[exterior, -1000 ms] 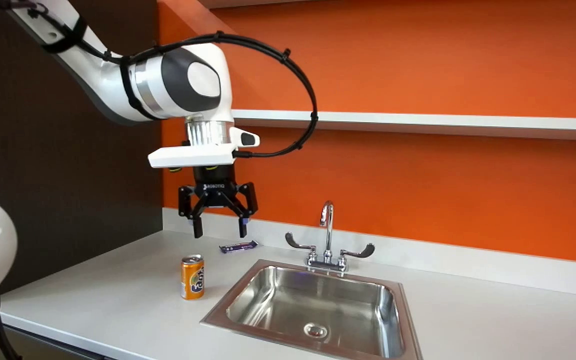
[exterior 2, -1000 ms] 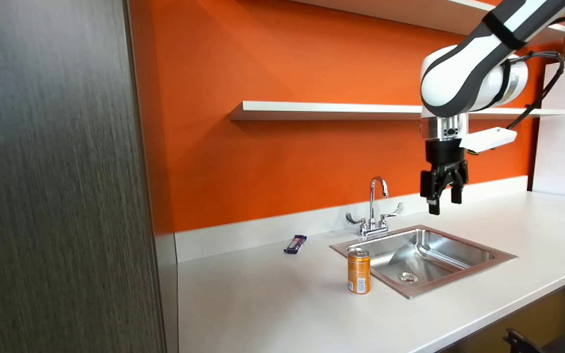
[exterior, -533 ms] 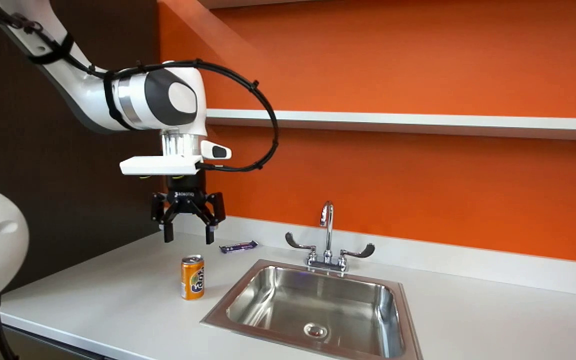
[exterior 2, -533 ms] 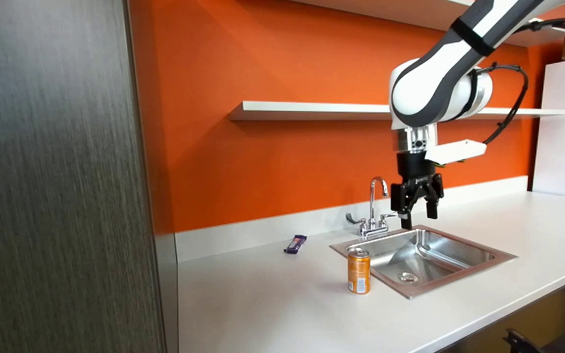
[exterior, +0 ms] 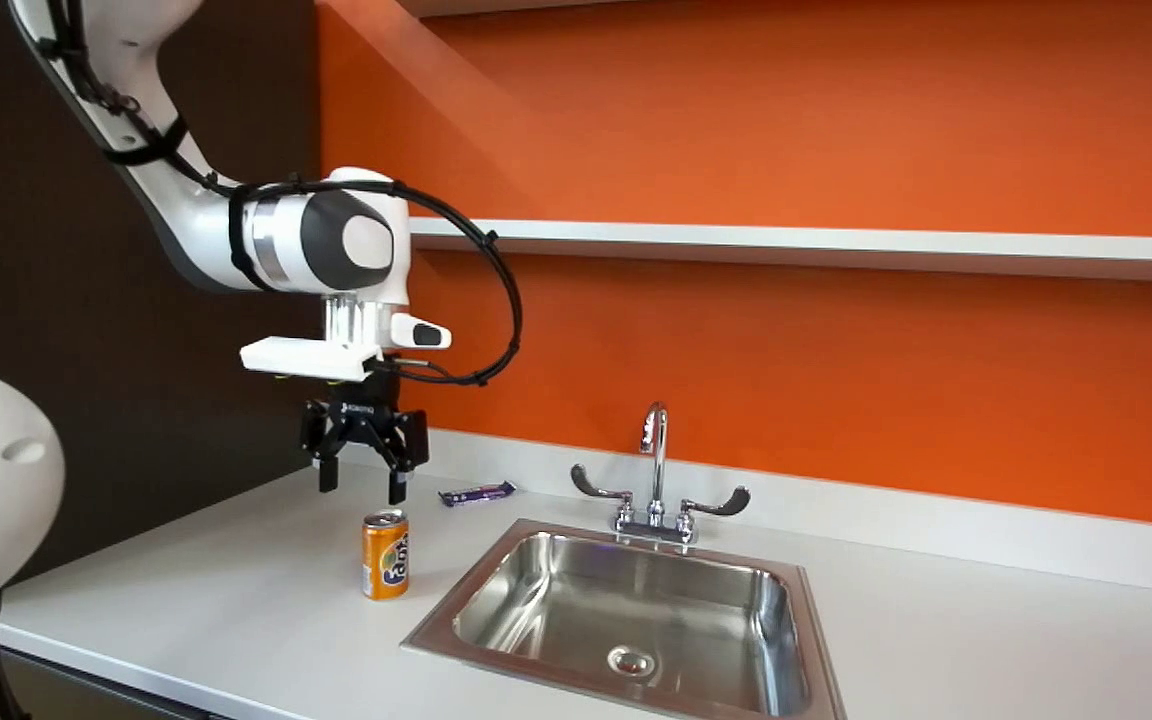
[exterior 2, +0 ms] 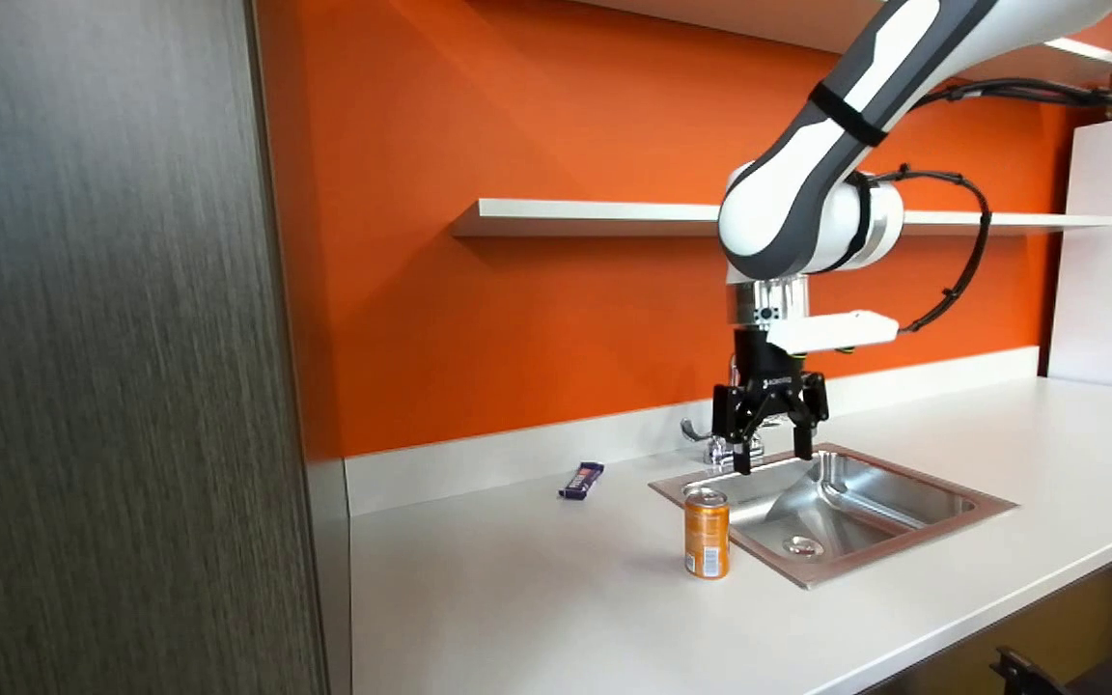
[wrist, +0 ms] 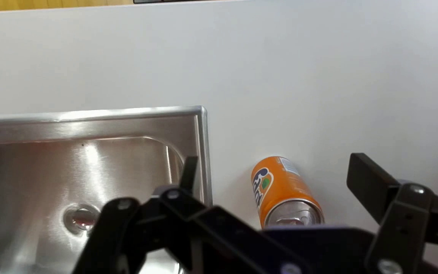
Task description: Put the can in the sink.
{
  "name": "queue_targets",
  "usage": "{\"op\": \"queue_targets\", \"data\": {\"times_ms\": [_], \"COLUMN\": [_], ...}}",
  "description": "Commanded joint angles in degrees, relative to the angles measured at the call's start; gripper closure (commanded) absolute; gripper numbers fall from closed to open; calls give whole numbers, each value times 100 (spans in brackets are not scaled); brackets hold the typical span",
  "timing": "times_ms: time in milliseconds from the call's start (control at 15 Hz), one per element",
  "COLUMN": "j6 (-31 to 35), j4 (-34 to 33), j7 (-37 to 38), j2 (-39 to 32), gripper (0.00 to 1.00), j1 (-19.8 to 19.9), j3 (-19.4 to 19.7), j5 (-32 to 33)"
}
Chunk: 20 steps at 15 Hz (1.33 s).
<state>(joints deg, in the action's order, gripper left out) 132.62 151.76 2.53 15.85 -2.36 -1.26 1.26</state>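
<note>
The orange can (exterior: 385,556) with its silvery top stands upright on the counter beside the sink (exterior: 806,640). In an exterior view the can (exterior 2: 707,536) stands just outside the sink's rim (exterior 2: 903,565). My gripper (exterior: 363,484) is open and empty above the counter, higher than the can's top and slightly off it. It also shows in an exterior view (exterior 2: 772,454). In the wrist view the can (wrist: 280,186) lies between the wide-apart fingers (wrist: 371,182), its top partly hidden by the gripper's body. The sink's corner (wrist: 181,125) is at the left there.
A purple wrapped bar (exterior: 477,494) lies on the counter behind the can. The chrome faucet (exterior: 656,470) with two handles rises behind the sink. A white shelf (exterior: 836,243) runs along the orange wall. A dark panel (exterior 2: 112,347) stands at the counter's end.
The arm has moved sideways toward the can and down, so the gripper is now lower and nearer to it. The gripper stays open. The can has not moved.
</note>
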Motion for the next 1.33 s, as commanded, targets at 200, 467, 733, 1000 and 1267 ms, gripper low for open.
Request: {"op": "queue_targets", "data": {"times_ms": [200,467,733,1000,1267], "j6": [644,806,901,945,946], "j4": [-573,-858,-1104,-1280,-1402], "j7": [566,719,840,871,906], "j2": [-1122,-1568,-1940,-2229,-2418], "gripper": [0,0,0,0,0], "j1": [-1,-30,-47,-71,-94], "j3": [-180,-179,-146,-127,-110], "j5": [-39,-49,11,-12,-8]}}
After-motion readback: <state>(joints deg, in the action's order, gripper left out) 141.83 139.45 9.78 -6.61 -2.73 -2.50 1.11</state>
